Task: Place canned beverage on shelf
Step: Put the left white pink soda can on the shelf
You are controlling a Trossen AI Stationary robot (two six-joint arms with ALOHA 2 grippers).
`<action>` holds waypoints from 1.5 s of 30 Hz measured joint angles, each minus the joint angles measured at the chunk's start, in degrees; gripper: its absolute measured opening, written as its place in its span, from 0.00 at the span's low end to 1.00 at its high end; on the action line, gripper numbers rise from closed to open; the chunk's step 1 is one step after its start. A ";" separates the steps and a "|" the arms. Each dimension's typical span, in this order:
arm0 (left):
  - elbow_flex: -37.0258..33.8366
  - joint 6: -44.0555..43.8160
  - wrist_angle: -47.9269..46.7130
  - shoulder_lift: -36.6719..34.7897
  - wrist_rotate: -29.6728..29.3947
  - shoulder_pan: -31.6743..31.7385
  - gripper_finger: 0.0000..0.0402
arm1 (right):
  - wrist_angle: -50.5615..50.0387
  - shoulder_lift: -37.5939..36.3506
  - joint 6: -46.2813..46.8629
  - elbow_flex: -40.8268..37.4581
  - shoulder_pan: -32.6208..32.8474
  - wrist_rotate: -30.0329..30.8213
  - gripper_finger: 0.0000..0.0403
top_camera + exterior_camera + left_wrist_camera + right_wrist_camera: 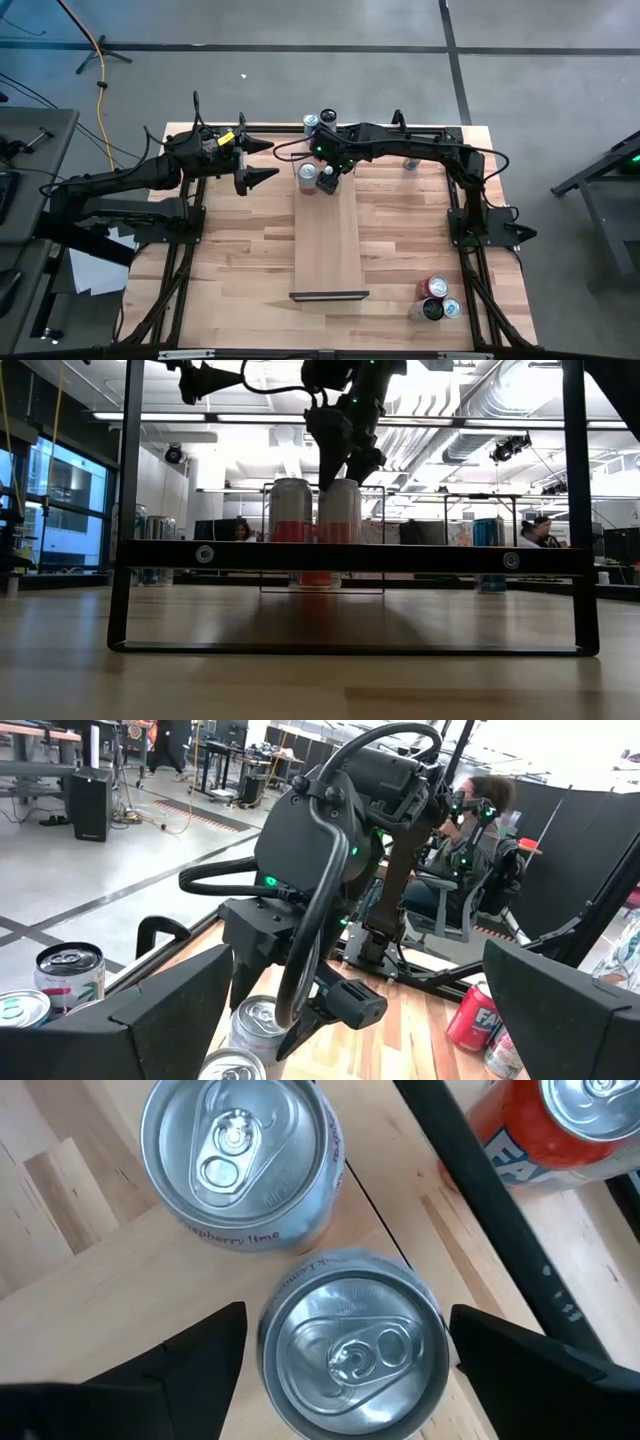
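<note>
The shelf [328,240] is a pale plank lying lengthwise on the table, with a black rail at each short end. Two silver-topped cans stand upright on their bases at its far end, side by side: one [240,1160] stands free. The other [352,1348] stands between the fingers of my right gripper [348,1330], which points steeply down from above. The fingers are open, with a narrow gap on each side of the can. In the low view both cans [315,510] stand behind the near rail. My left gripper [272,162] hangs open and level, left of the shelf's far end.
Two more cans [320,119] stand at the table's far edge, one [412,162] stands under the right arm, and three [438,300] stand near the front right corner. A red can [560,1130] stands just beyond the far rail [480,1190]. Black frame bars run along both table sides.
</note>
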 joint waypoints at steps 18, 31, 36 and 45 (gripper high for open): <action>0.00 -0.07 1.15 0.01 0.00 0.00 0.97 | -4.74 -6.68 -12.03 0.00 -1.06 0.86 0.84; 0.02 1.90 7.81 -0.02 0.00 0.00 0.97 | -20.92 -15.51 -13.11 0.00 -5.22 1.10 0.83; 0.02 1.90 7.50 0.00 0.00 0.00 0.97 | -23.64 -18.43 -16.56 -0.24 -6.17 -1.70 0.74; 0.00 -0.08 0.64 -3.52 -0.10 0.00 0.97 | -5.19 -38.33 -13.83 -26.12 -6.94 -9.72 0.23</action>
